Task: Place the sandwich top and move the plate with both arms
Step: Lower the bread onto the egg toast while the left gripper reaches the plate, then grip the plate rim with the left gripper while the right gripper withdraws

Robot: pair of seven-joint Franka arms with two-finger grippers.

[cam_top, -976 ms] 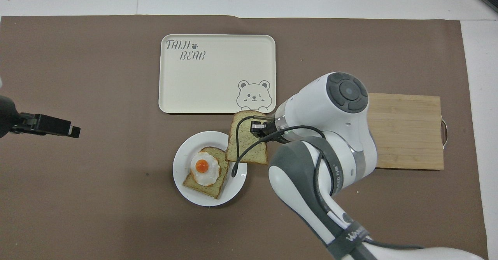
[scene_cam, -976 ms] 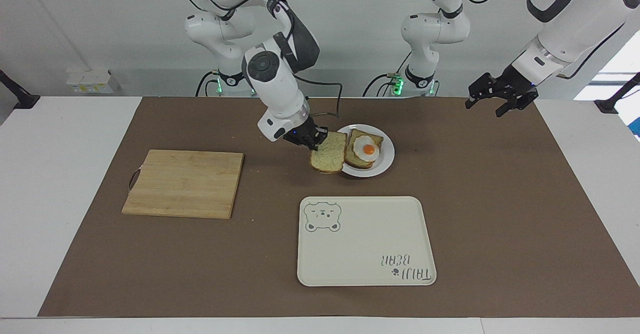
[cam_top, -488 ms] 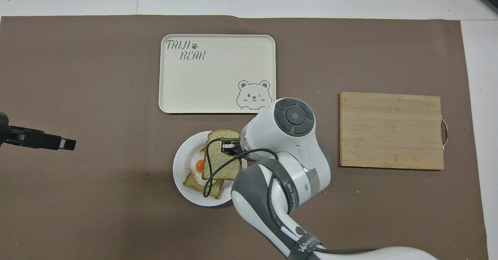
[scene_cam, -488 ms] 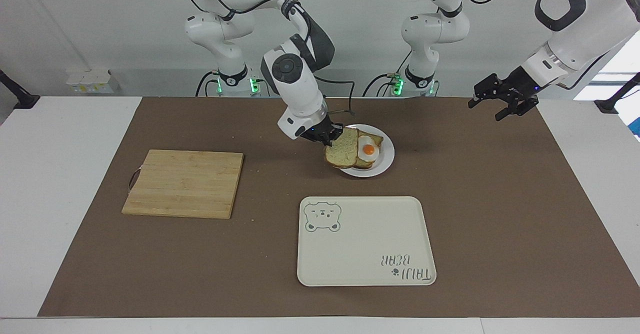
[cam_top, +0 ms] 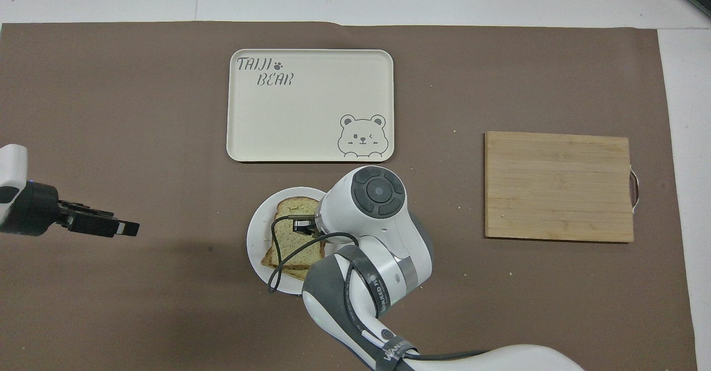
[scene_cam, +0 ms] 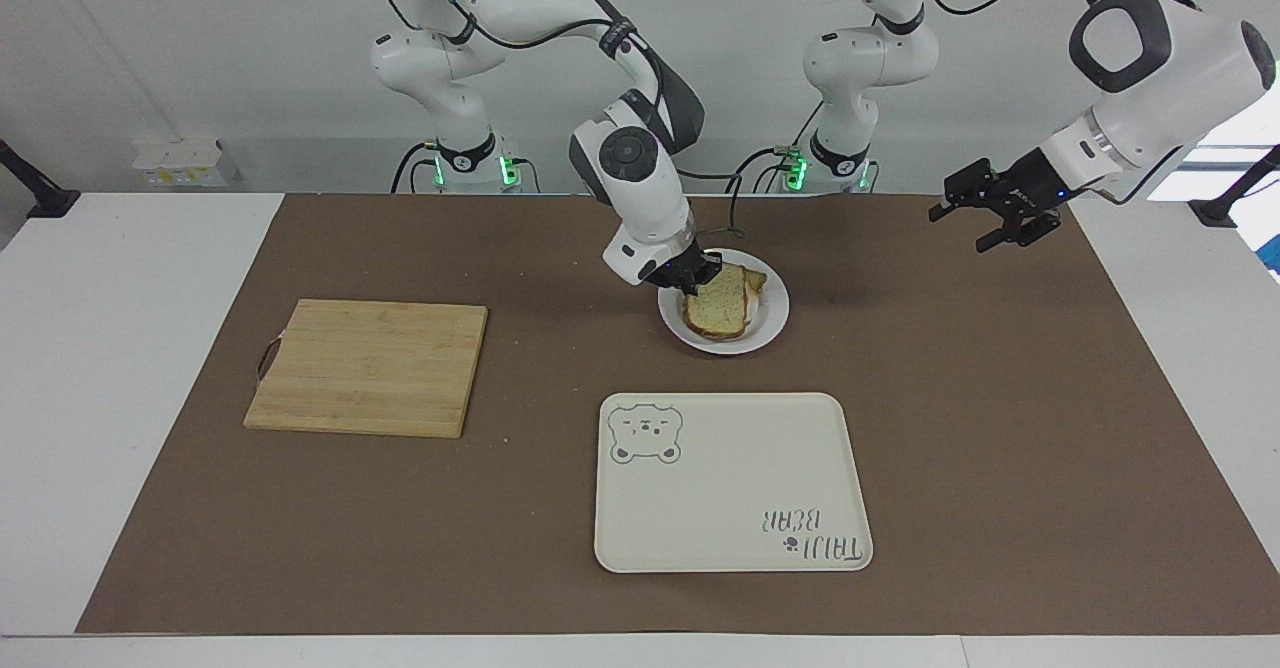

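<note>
Resting on the plate [scene_cam: 770, 323] — sandwich top [scene_cam: 718, 308] in right pincer [scene_cam: 697, 278]

The right arm's wrist [cam_top: 371, 204] hides its tool and part of the plate [cam_top: 256, 232] overhead. The sandwich top [scene_cam: 718, 307] covers the slice beneath. The left arm [cam_top: 14, 204] is cut off at the frame's left edge.

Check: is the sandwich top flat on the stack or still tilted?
Tilted. In the facing view the sandwich top slopes over the lower slice on the plate, its raised edge clamped in the right hand. Egg no longer visible.
</note>
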